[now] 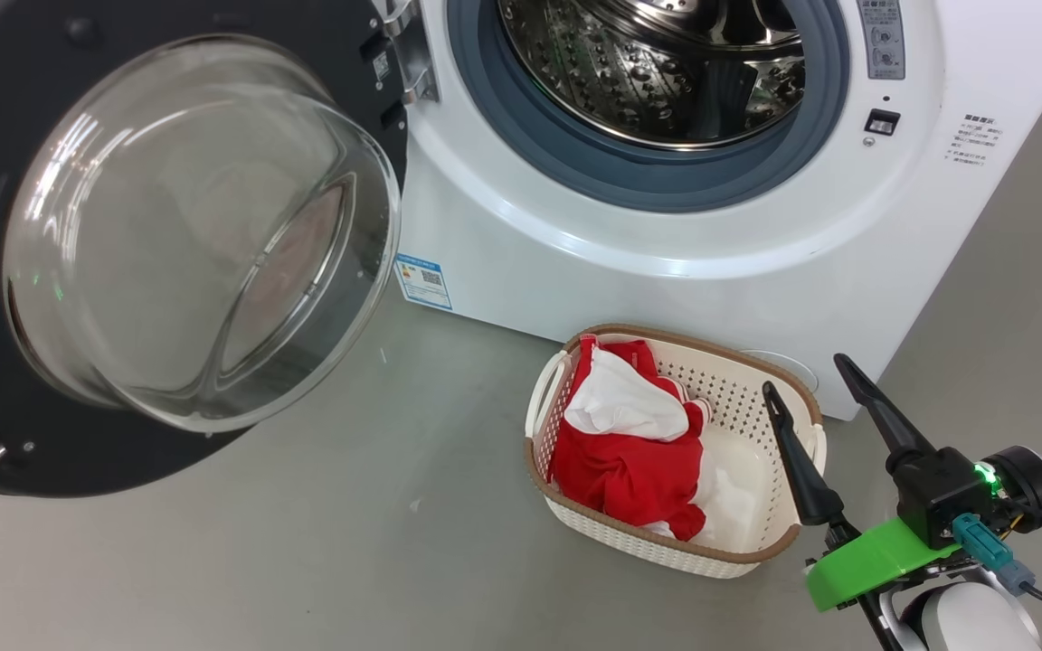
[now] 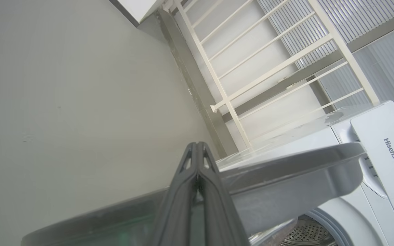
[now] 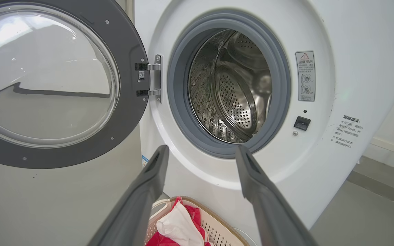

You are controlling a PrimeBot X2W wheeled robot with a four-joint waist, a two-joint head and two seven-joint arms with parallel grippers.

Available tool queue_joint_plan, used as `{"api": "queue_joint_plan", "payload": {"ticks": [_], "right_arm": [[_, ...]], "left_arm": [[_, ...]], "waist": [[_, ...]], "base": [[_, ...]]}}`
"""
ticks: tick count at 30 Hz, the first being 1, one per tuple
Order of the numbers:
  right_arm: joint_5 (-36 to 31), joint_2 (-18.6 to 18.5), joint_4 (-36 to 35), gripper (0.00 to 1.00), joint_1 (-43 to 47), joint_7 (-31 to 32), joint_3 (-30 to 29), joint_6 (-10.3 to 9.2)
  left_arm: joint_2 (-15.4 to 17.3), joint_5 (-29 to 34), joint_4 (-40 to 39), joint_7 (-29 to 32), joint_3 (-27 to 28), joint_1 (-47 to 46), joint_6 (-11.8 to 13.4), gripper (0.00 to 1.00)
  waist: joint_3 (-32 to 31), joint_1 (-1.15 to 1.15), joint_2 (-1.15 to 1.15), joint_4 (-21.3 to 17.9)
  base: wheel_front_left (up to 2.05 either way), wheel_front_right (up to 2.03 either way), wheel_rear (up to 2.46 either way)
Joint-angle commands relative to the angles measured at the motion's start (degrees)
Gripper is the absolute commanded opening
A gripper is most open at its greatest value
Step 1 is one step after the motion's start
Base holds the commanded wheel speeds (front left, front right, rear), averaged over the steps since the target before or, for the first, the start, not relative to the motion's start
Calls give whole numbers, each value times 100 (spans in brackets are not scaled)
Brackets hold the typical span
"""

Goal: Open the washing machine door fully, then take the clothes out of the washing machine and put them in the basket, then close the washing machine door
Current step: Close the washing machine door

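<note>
Far left, the washing machine door (image 1: 168, 235) stands swung wide on its hinge (image 3: 156, 78), its glass bowl facing outward and its black rim well away from the opening. In the left wrist view the left gripper (image 2: 197, 147) has its two fingers pressed together with nothing between them, and it lies close against the door's grey edge; contact cannot be confirmed. To the right of the hinge, the washing machine (image 1: 629, 271) shows its drum (image 1: 657, 72) bare of fabric in every part on view, and the grey rubber ring carries no trailing cloth. Below and to the right, the basket (image 1: 720, 384) sits on the floor (image 1: 394, 542) just before the machine's front, with the clothes (image 1: 629, 461) heaped inside, red with a white panel uppermost. Furthest right, the right gripper (image 1: 803, 372) hangs just beside the basket's right rim, fingers spread apart and empty. Judgement: unloading appears done, and closing the door is the step in hand. For a sound result, the closed left fingers should serve as a blunt pusher against the outer face, near the edge farthest from the hinge, following the door's arc rather than driving straight. The catch socket (image 1: 882, 121) lies right of the opening, so pressure should continue until the latch seats there. Whether the door's lower edge clears the basket cannot be told; the right arm should stay outside the sweep.
</note>
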Motion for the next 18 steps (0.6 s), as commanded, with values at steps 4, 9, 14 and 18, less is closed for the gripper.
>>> {"api": "queue_joint_plan", "payload": {"ticks": [4,9,14,18], "right_arm": [[36,1,-138,100,-154,-38,165,20],[41,10,-105,100,-165,-65,180,20],[54,22,-69,100,-174,-93,195,20],[62,29,-39,100,-166,-112,181,20]], "left_arm": [[179,-166,-294,262,66,172,-105,0],[54,-382,-587,525,86,346,-130,0],[-56,-587,-916,774,123,578,-138,0],[-172,-739,-1231,958,154,785,-140,0]], "waist": [[8,0,0,36],[22,0,0,79],[15,0,0,92],[-5,0,0,103]], "base": [[0,0,0],[0,0,0],[0,0,0],[0,0,0]]}}
